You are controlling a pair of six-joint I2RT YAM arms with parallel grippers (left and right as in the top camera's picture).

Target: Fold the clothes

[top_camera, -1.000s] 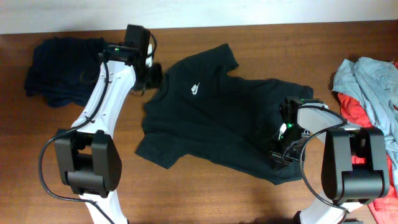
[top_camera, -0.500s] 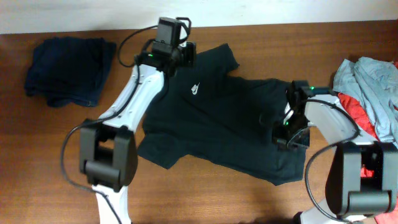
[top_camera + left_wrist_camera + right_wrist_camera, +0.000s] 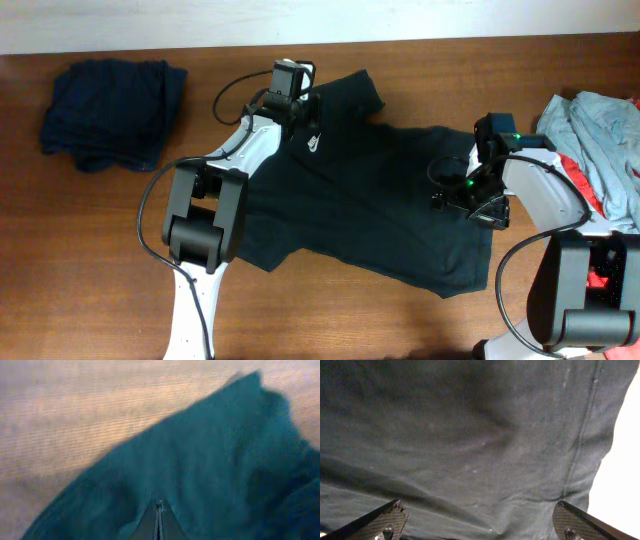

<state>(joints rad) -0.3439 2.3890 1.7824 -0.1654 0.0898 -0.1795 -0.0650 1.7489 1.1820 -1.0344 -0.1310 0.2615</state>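
barely begun. black t-shirt [image 3: 380, 200] spread unfolded on the tabletop [image 3: 330, 320]; left end effector [image 3: 300, 100] pinched shut on its collar, right end effector [image 3: 468, 197] gaping wide over the hem. navy garment [image 3: 110, 100] bundled at left, grey-blue and red heap [image 3: 600, 130] waiting at right.

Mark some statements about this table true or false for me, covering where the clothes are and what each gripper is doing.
1. The black T-shirt lies spread out on the middle of the table. True.
2. The right gripper is clamped on the shirt's hem. False: its jaws stand wide open over the fabric and hold nothing.
3. The left gripper is shut on the shirt near its collar. True.
4. The dark navy garment lies on top of the black T-shirt. False: it lies apart from it, at the far left of the table.
5. A grey-blue garment and a red garment are piled at the right edge. True.
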